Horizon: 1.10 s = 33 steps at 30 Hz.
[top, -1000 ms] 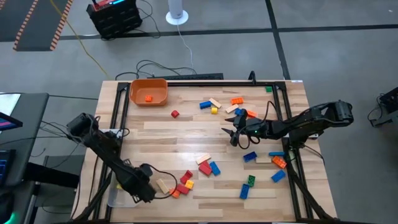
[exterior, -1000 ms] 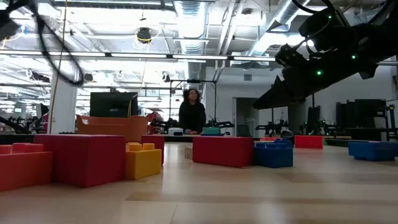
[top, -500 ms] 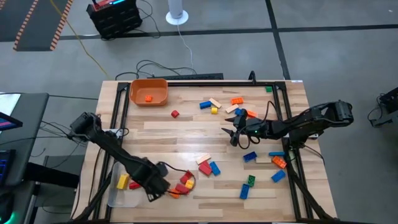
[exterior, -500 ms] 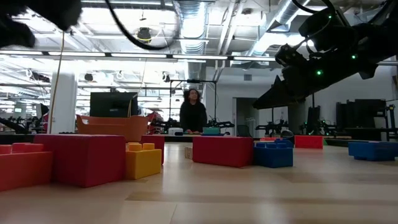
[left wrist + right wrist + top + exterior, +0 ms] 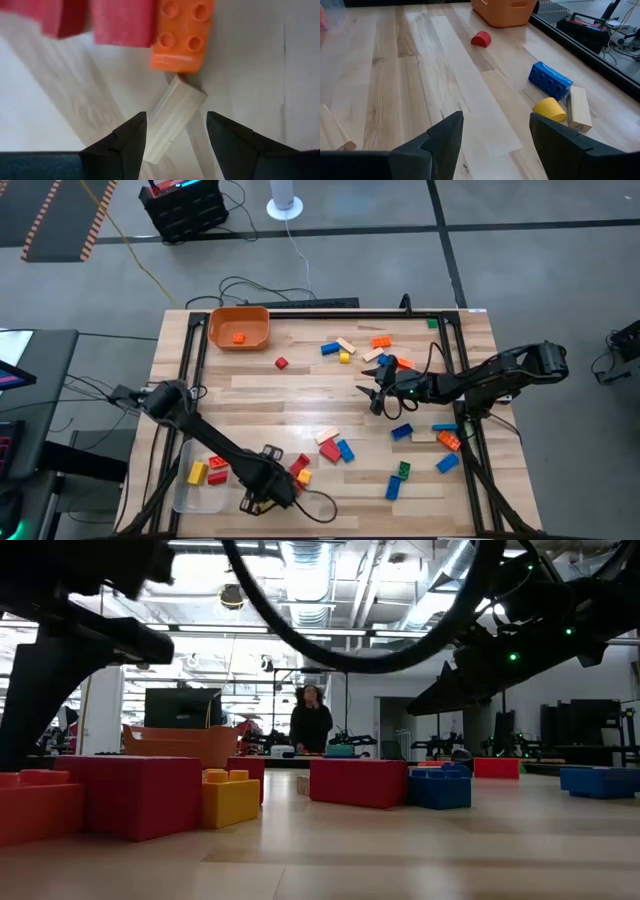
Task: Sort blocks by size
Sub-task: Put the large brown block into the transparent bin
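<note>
Small blocks lie scattered on the wooden table (image 5: 260, 395): red and orange ones (image 5: 299, 469) near the front, blue and orange ones (image 5: 401, 431) to the right, and others (image 5: 338, 349) at the far side. My left gripper (image 5: 266, 492) is open and points down. In the left wrist view its fingers (image 5: 176, 122) stand on either side of a long tan block (image 5: 180, 107) that lies flat beside an orange block (image 5: 182, 32) and red blocks (image 5: 122, 20). My right gripper (image 5: 376, 395) is open and empty above the table's middle right (image 5: 495, 125).
An orange bin (image 5: 238, 327) holding one orange block stands at the far left. A clear tub (image 5: 195, 480) at the near left holds a yellow and two red blocks. A black frame (image 5: 455, 380) runs along the table's sides. A person (image 5: 309, 725) stands far behind.
My left gripper has gone from over the clear tub toward the table's right edge and a little toward the near edge. It now stands over the tan block. The yellow and red blocks in the tub have come into sight behind it.
</note>
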### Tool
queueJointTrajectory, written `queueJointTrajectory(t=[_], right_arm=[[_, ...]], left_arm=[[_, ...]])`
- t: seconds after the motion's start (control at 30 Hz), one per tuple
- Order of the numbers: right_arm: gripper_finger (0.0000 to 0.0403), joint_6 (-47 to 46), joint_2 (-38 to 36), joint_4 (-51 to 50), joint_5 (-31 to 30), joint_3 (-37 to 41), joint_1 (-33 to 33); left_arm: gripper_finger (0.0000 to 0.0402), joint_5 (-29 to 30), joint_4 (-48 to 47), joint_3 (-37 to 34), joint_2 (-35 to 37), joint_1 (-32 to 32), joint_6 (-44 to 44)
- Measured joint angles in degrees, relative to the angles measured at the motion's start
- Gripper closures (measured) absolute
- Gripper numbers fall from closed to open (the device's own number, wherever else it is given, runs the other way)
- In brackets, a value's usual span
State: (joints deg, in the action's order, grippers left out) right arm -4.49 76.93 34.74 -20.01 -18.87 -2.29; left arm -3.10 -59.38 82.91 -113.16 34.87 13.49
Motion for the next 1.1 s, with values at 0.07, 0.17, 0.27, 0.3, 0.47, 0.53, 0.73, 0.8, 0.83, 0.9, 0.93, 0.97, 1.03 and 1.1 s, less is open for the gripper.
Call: queueJointTrajectory(t=[0.07,0.17,0.27,0.3,0.47,0.53,0.73,0.8,0.83,0.9,0.93,0.97,1.03,1.1], right_arm=[[0.0143,0.0,0.0,0.0,0.0,0.0,0.0],[0.0143,0.0,0.0,0.0,0.0,0.0,0.0],[0.0143,0.0,0.0,0.0,0.0,0.0,0.0],[0.0143,0.0,0.0,-0.1,0.0,0.0,0.0],[0.0143,0.0,0.0,0.0,0.0,0.0,0.0],[0.0143,0.0,0.0,0.0,0.0,0.0,0.0],[0.0143,0.0,0.0,-0.2,0.0,0.0,0.0],[0.0143,0.0,0.0,-0.2,0.0,0.0,0.0],[0.0143,0.0,0.0,-0.1,0.0,0.0,0.0],[0.0143,0.0,0.0,-0.2,0.0,0.0,0.0],[0.0143,0.0,0.0,-0.3,0.0,0.0,0.0],[0.0143,0.0,0.0,-0.2,0.0,0.0,0.0],[0.0143,0.0,0.0,-0.3,0.0,0.0,0.0],[0.0143,0.0,0.0,-0.4,0.0,0.0,0.0]], left_arm=[[0.0201,0.1,-0.5,-0.1,-0.3,0.0,-1.8],[0.0201,0.2,-0.3,-0.9,-0.2,0.0,-3.9],[0.0201,0.6,-0.3,-1.8,-0.3,0.0,-5.8],[0.0201,0.8,-0.1,-2.0,-0.4,0.1,-6.2],[0.0201,2.1,0.0,-2.7,-1.2,0.7,-7.7],[0.0201,3.4,-0.1,-2.9,-1.4,1.4,-7.5],[0.0221,7.7,1.3,-3.8,-1.3,2.7,-5.3],[0.0242,7.7,1.4,-3.8,-1.3,3.1,-5.0],[0.0256,7.8,1.4,-3.8,-1.3,3.3,-4.7],[0.0286,8.0,1.3,-3.8,-1.3,3.7,-3.3],[0.0298,7.9,1.4,-3.8,-1.3,3.8,-2.5],[0.0302,7.5,1.5,-3.8,-1.3,3.9,-1.5],[0.0302,6.6,1.8,-3.8,-1.3,3.8,1.2],[0.0302,6.3,2.3,-3.8,-1.2,3.8,3.5]])
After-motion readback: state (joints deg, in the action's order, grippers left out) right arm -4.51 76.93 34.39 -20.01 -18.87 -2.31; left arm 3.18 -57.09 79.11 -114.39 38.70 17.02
